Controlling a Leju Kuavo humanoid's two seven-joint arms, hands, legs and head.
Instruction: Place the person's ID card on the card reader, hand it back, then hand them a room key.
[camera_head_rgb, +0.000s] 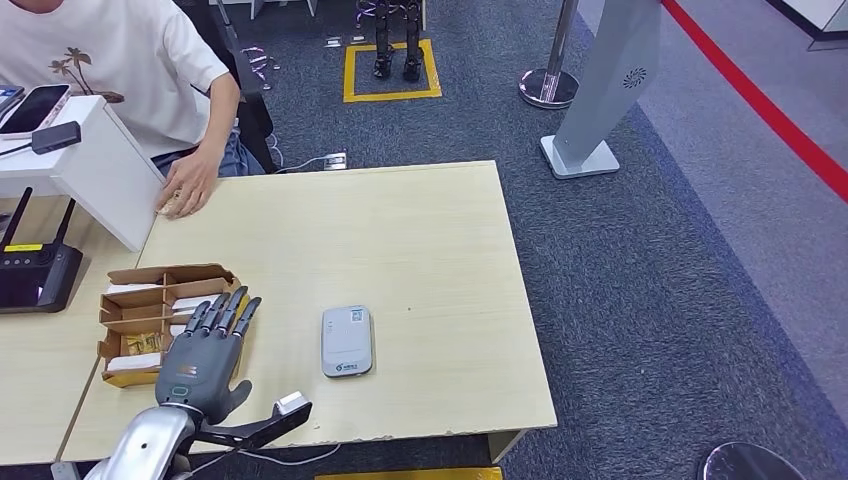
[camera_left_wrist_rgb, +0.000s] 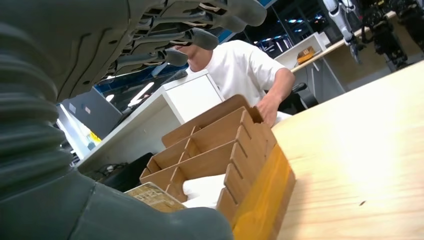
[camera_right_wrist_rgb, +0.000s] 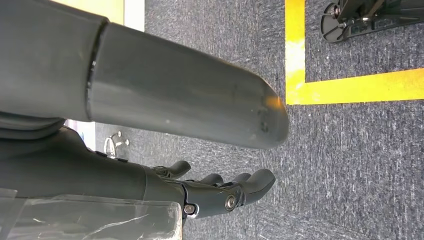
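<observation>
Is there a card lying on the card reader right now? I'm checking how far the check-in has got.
No. In the head view the card reader lies bare on the table, with no card on top.

The head view is evenly and brightly lit from overhead, with soft shadows. In the left wrist view, glare is thrown across the counter (camera_left_wrist_rgb: 360, 150) and the near left hand (camera_left_wrist_rgb: 100, 60) is blurred and underexposed.

My light wood counter (camera_head_rgb: 420, 230) has a grey card reader (camera_head_rgb: 346, 341) lying flat toward the near edge, around the middle. A cardboard divider box (camera_head_rgb: 150, 305) sits by the left edge, and a person's hand (camera_head_rgb: 187, 186) rests at the far left corner.
</observation>
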